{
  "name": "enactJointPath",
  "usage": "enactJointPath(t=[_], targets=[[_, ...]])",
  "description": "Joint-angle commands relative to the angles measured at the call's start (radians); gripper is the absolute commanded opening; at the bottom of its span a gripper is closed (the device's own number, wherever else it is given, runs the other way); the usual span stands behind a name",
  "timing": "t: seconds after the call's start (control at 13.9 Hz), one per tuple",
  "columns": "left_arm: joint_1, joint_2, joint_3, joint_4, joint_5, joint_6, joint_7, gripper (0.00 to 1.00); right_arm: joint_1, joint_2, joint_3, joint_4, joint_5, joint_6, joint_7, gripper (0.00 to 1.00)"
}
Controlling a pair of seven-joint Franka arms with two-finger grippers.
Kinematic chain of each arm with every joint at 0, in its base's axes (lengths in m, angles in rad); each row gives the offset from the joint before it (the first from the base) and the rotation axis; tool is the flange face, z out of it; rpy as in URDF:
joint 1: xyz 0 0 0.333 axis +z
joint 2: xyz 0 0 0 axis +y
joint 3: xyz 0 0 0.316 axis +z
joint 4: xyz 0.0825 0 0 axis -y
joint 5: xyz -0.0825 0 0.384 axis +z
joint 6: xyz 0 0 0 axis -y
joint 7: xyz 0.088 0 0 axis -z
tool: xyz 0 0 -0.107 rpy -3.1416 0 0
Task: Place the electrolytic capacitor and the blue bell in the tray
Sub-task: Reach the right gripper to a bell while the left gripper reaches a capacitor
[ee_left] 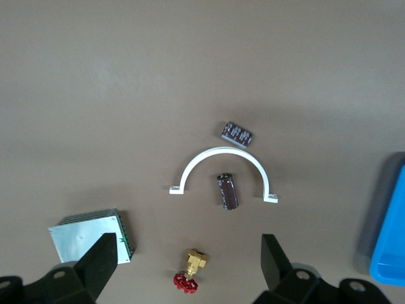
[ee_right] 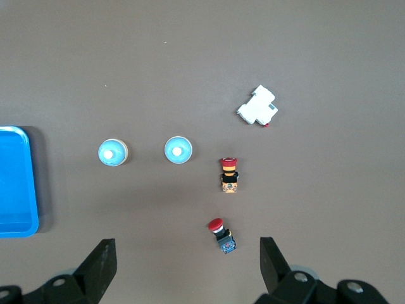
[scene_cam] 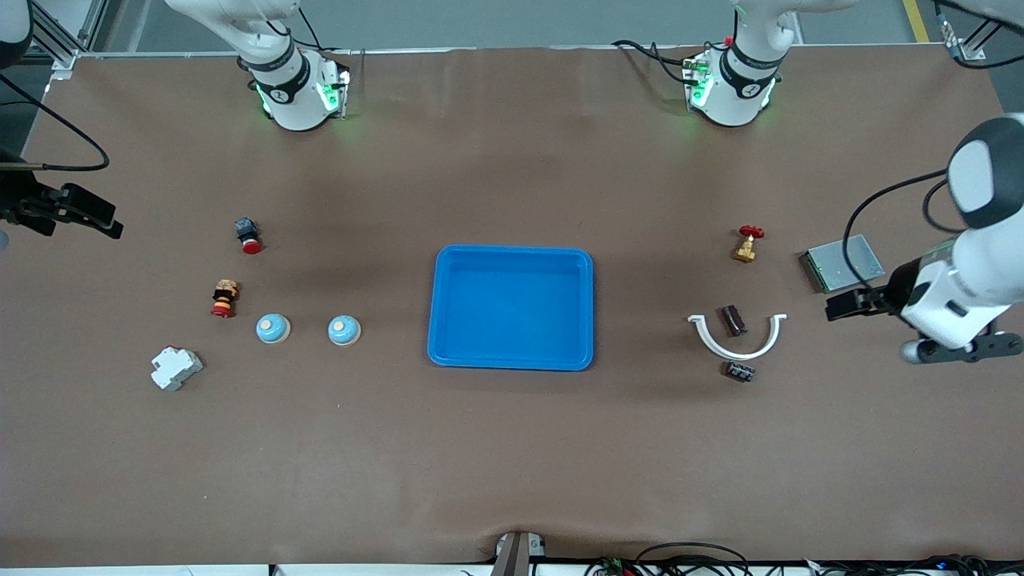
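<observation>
The bright blue tray [scene_cam: 512, 358] lies empty at the table's middle; its corner shows in the left wrist view [ee_left: 387, 253] and its edge in the right wrist view [ee_right: 14, 225]. Two blue bells [scene_cam: 273, 328] [scene_cam: 344, 330] stand toward the right arm's end, also in the right wrist view [ee_right: 112, 152] [ee_right: 178, 150]. The dark cylindrical capacitor [scene_cam: 734, 320] [ee_left: 228, 190] lies inside a white half-ring [scene_cam: 736, 350]. My left gripper [scene_cam: 854, 304] [ee_left: 188, 240] is open, in the air beside the grey metal box. My right gripper [scene_cam: 90, 214] [ee_right: 186, 244] is open, in the air over the right arm's end.
A brass valve with a red handle [scene_cam: 747, 245], a grey metal box [scene_cam: 844, 262] and a small dark block [scene_cam: 741, 371] lie toward the left arm's end. Two red-capped push buttons [scene_cam: 248, 234] [scene_cam: 225, 298] and a white breaker [scene_cam: 176, 368] lie near the bells.
</observation>
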Motion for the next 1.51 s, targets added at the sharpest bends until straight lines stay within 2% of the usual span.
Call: enactJointPath(t=[0.0,0.29,0.5,0.86,1.08,1.22,1.43], targets=[[-0.022,0.041,0.002,0.012,-0.019,-0.005,-0.14,1.0,-0.006,-0.018,0.008,-0.017,-0.011,0.006,-0.005,1.0],[-0.073,0.101,0.002,0.011,-0.015,0.074,-0.335,1.0,-0.003,-0.023,0.009,-0.078,-0.005,0.055,0.002,1.0],[-0.094,0.13,0.002,0.009,-0.015,0.125,-0.458,1.0,0.014,-0.053,0.009,-0.234,0.0,0.176,0.008,1.0],[-0.128,0.178,0.005,-0.011,-0.01,0.223,-0.563,1.0,0.044,-0.043,0.009,-0.462,0.0,0.435,0.016,1.0],[-0.127,0.17,0.005,-0.095,-0.009,0.307,-0.563,1.0,0.055,-0.014,0.009,-0.563,0.001,0.588,0.018,1.0],[-0.124,0.132,0.004,-0.201,0.023,0.413,-0.563,1.0,0.064,0.013,0.009,-0.626,0.003,0.684,0.047,1.0],[-0.127,0.112,0.001,-0.284,0.039,0.476,-0.563,1.0,0.087,0.092,0.009,-0.634,0.003,0.739,0.114,1.0]])
